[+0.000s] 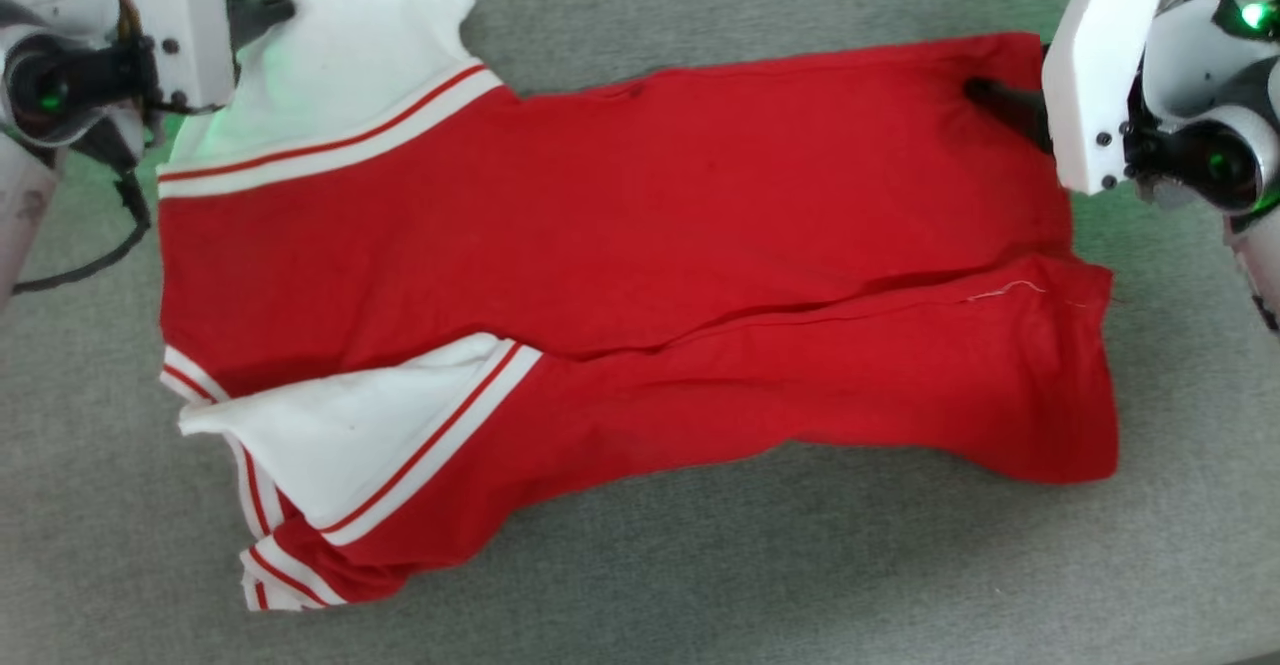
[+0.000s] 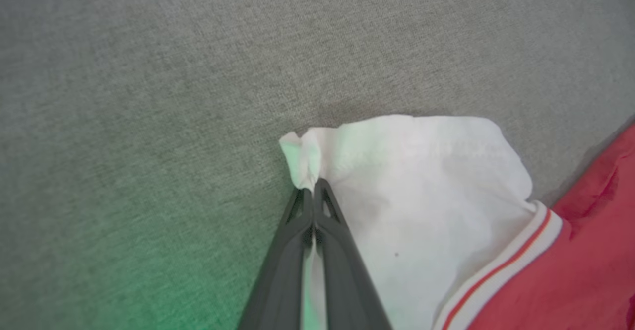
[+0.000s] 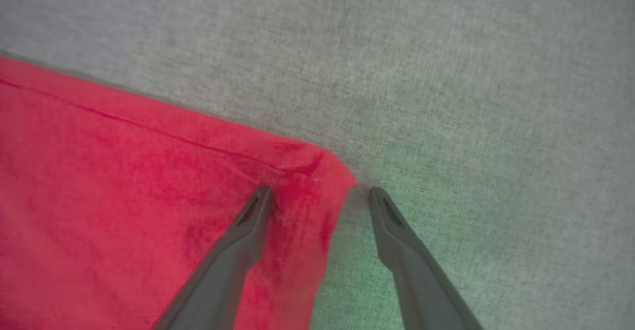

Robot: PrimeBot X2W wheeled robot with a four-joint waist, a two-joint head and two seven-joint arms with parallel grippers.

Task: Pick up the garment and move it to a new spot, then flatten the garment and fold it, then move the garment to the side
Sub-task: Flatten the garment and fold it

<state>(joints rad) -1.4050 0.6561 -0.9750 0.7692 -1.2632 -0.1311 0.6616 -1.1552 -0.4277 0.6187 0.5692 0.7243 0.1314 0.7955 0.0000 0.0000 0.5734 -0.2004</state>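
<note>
The garment (image 1: 620, 245), a red jersey with white striped-trim sleeves, lies spread and partly folded on the grey cloth surface. My left gripper (image 2: 313, 187) is shut on the edge of the far white sleeve (image 2: 421, 181), at the top left of the head view (image 1: 280, 7). My right gripper (image 3: 320, 193) stands open astride the red hem corner (image 3: 317, 171). One finger (image 3: 248, 226) rests on the red cloth, the other on the grey surface. In the head view that gripper (image 1: 985, 93) sits at the garment's top right corner. No lettering shows.
Grey fabric surface (image 1: 700, 565) lies all round the garment. A black cable (image 1: 110, 245) loops beside my left arm at the left edge.
</note>
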